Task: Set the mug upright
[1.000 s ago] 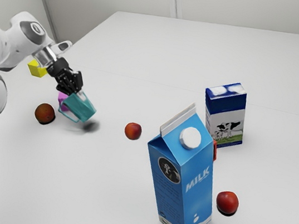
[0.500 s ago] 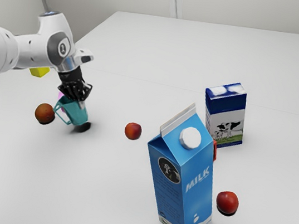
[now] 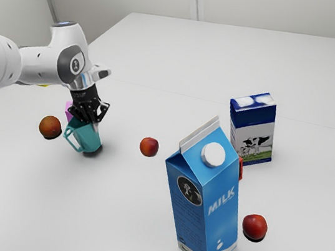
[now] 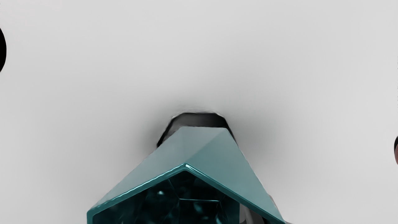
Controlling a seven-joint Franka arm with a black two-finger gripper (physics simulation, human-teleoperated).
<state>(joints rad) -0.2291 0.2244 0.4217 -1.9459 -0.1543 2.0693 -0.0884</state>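
Jaws clamped on its wall, the teal mug (image 3: 88, 138) swings down toward the counter (image 3: 111, 205), now nearly upright and apparently close to done.

Mug (image 4: 220, 155): smooth, faceted outer walls with soft sheen; glossy, glass-like rim. Surface (image 3: 110, 212): smooth, matt. Arm (image 3: 38, 65): smooth, plastic-looking shell; collar (image 3: 86, 80) shiny, metallic. Milk carton (image 3: 197, 202): smooth, coated-paper look; cap (image 3: 213, 154) plastic-looking.
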